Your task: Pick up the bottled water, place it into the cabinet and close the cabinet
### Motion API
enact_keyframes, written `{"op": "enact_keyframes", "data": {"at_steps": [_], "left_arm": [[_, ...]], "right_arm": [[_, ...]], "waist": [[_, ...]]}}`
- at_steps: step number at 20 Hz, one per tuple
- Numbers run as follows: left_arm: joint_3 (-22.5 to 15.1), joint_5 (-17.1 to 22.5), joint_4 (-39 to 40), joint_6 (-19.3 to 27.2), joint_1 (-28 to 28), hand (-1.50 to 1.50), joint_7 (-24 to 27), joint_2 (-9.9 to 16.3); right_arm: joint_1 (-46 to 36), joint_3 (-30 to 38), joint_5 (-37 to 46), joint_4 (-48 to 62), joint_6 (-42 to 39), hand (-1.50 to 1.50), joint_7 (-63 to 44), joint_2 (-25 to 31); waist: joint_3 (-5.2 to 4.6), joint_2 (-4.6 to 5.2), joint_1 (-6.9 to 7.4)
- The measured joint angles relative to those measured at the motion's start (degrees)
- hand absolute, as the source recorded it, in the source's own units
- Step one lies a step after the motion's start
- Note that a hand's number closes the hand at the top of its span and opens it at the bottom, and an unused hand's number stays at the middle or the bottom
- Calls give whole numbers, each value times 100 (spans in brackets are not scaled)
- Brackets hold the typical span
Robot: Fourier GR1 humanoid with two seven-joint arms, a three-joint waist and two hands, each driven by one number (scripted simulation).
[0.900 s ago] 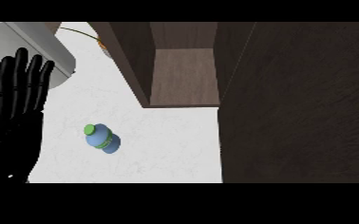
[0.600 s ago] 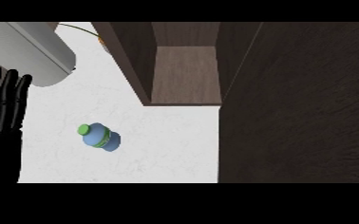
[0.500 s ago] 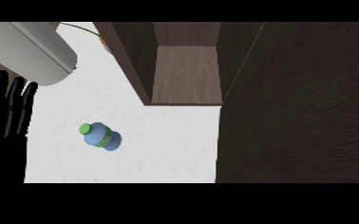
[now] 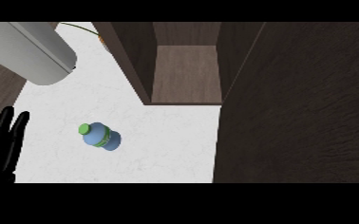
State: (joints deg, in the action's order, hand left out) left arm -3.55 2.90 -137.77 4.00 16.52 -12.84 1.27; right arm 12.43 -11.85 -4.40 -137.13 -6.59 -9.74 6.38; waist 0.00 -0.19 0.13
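Note:
The bottled water (image 4: 99, 136), blue with a green cap and a green band, sits on the white counter (image 4: 161, 142) left of centre. The dark wooden cabinet (image 4: 186, 71) stands open behind it, its inside shelf bare. The cabinet's door (image 4: 288, 104) fills the right side as a large dark panel. Only the straight black fingers of my left hand (image 4: 10, 140) show at the left edge, well left of the bottle, touching nothing. My right hand is out of sight.
A thick grey cylinder (image 4: 35, 52) reaches in from the upper left corner above the counter. A thin yellow-green stem (image 4: 84, 28) lies beside the cabinet's left wall. Bare counter lies between the bottle and the cabinet opening.
My left hand has slid out toward the left edge, so only its fingers remain. The grey cylinder has stayed about where it was at the upper left. The bottle has stayed put.

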Motion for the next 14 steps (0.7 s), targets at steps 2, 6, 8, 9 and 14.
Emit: {"op": "enact_keyframes", "data": {"at_steps": [2, 6, 8, 9, 14], "left_arm": [[13, 46, -178, -5, 106, -150, -177, 2], [-138, -88, -357, 55, 357, -150, -384, -63], [-87, -97, -373, 36, 407, -150, -472, -49], [-127, -137, -360, 37, 478, -150, -434, -63], [-184, -353, -235, -12, 473, -150, -500, -47]], "right_arm": [[24, -158, 97, -174, 33, -150, -172, -39], [50, -449, 332, -406, 140, -150, -443, -140], [30, -580, 413, -418, 198, -150, -466, -219], [114, -644, 428, -425, 182, -150, -427, -223], [-82, -856, 546, -480, 350, -150, -756, -312]], "waist": [[0, 3, -1], [0, 5, 1], [0, 6, 0], [-1, 6, -2], [-1, 9, -8]]}}
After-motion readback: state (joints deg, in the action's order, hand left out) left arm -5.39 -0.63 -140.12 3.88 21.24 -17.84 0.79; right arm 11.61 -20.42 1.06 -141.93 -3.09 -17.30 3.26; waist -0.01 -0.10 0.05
